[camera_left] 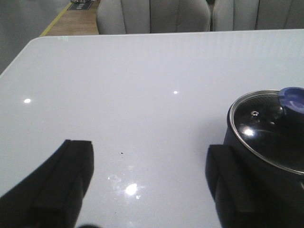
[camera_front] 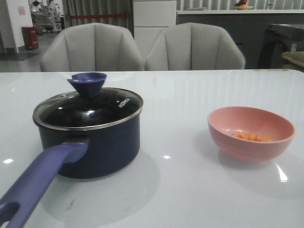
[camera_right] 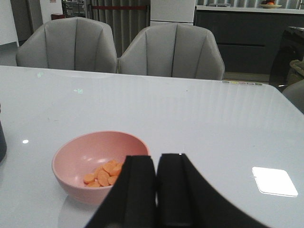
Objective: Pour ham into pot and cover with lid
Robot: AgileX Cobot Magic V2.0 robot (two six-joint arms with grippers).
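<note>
Lid and pot: the lid is sitting closed on the pot, on the robot's left side of the table; the ham cannot go in until it is lifted off, so that is reading as the step in hand

Left gripper: the left gripper is hanging high over bare table with its fingers spread wide and nothing between them; in its wrist view the pot is lying just beside one finger, off to the side and not between the two; the knob is standing below finger level

Deciding relation: the left arm is looking much the nearer to the lid; by my judgement it is needing to shift sideways and come down before closing on the knob

Pot handle: the handle is running from the pot wall toward the robot's near left edge, its long axis slanting that way, the hole at its end

Right gripper: the right gripper is showing its fingers pressed together, gripping nothing; the bowl is lying just ahead of it and slightly toward the pot side

Ham: the ham is lying as a small heap of flat orange pieces in the bowl's bottom; bowl and pot are standing well apart

Look of the lid: clear glass, metal rim, purple-blue flared knob, white lettering near the rim
</note>
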